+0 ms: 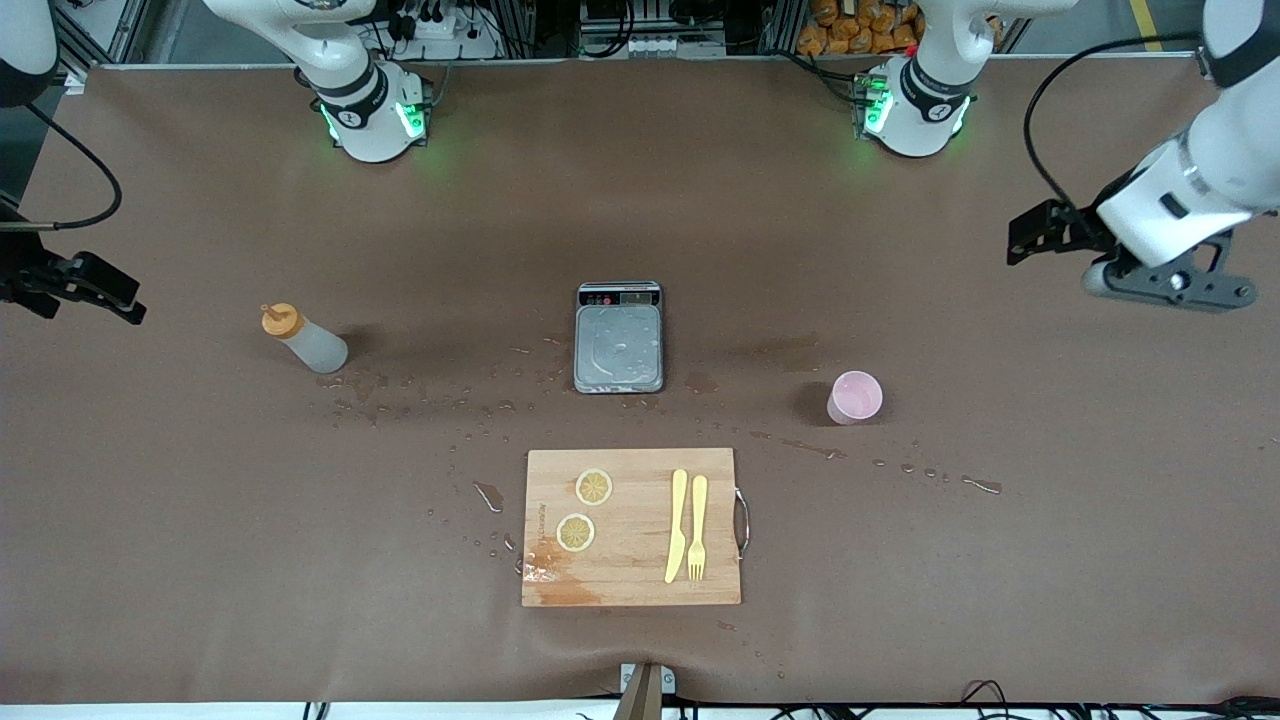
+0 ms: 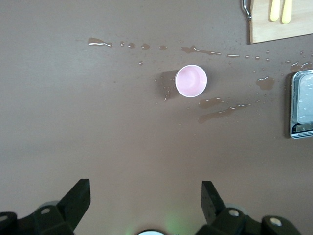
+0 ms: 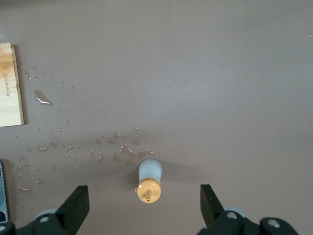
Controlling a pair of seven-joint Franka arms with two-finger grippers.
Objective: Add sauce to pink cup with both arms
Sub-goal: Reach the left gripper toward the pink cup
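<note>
The sauce bottle point(image 1: 305, 340), translucent with an orange nozzle cap, stands upright on the brown table toward the right arm's end. In the right wrist view the bottle point(image 3: 149, 178) shows far below, between the wide-apart fingers point(image 3: 73, 205). My right gripper point(image 1: 120, 295) hangs open and empty over the table's edge at that end. The pink cup point(image 1: 855, 397) stands upright toward the left arm's end and looks empty in the left wrist view point(image 2: 191, 81). My left gripper point(image 1: 1030, 232) is open and empty, high over the table at that end, its fingers point(image 2: 78, 196) well clear of the cup.
A grey scale point(image 1: 619, 337) sits mid-table between bottle and cup. Nearer the front camera lies a wooden cutting board point(image 1: 632, 570) with two lemon slices point(image 1: 594, 487), a yellow knife point(image 1: 677, 525) and fork point(image 1: 697, 525). Water drops and wet streaks point(image 1: 400, 400) dot the tablecloth.
</note>
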